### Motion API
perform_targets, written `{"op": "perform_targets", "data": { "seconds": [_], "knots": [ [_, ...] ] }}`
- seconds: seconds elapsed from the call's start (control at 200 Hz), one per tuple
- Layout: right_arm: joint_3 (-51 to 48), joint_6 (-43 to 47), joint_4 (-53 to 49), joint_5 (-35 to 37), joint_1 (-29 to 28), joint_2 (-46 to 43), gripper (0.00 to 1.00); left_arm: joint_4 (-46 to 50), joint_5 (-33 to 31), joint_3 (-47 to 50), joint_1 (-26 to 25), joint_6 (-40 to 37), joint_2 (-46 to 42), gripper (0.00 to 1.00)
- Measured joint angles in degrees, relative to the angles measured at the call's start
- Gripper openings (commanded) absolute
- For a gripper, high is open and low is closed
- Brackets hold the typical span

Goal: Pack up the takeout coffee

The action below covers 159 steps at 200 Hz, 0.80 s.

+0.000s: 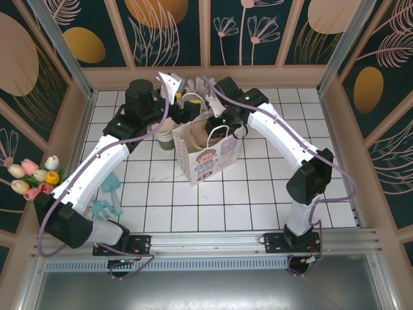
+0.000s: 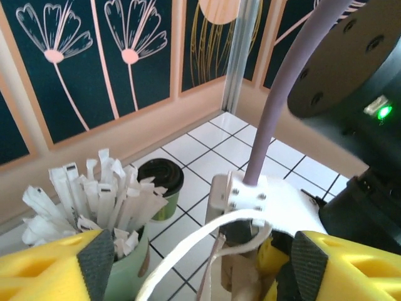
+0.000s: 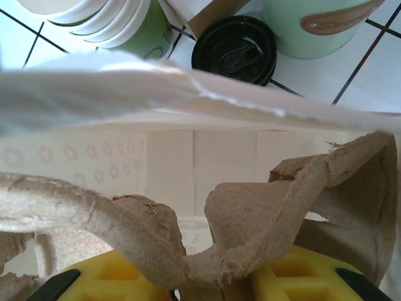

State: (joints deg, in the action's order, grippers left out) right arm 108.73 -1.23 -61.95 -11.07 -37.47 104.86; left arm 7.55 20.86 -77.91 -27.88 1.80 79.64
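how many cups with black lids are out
1: the coffee stands just past the bag, between the cup stack and the pale green cup. More could be hidden behind the bag.

The left arm [image 1: 97, 161] and right arm [image 1: 284, 135] are wearing white shells over black joint housings, with a lilac cable [image 2: 276, 106] trailing along each. The left pincer [image 2: 199, 269] is showing yellow fingers [image 2: 44, 269] tipped with dark grey pads [image 2: 97, 260], beside a white screwed bracket [image 2: 250, 199] and a glowing green light [image 2: 383, 113].
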Motion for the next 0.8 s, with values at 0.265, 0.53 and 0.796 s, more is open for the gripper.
{"op": "perform_targets", "data": {
  "seconds": [0.265, 0.53, 0.796],
  "knots": [
    [-0.1, 0.9, 0.1, -1.2, 0.0, 0.0, 0.31, -0.5, -1.9, 0.7, 0.0, -0.9, -0.2, 0.0],
    [-0.1, 0.9, 1.3, 0.1, 0.1, -0.1, 0.32, -0.9, -12.8, 1.6, 0.0, 13.0, 0.3, 0.0],
    [-1.0, 2.2, 1.3, 0.1, -0.4, -0.2, 0.31, 1.8, -19.5, -1.0, -0.1, 22.9, 3.2, 0.0]
  ]
}}
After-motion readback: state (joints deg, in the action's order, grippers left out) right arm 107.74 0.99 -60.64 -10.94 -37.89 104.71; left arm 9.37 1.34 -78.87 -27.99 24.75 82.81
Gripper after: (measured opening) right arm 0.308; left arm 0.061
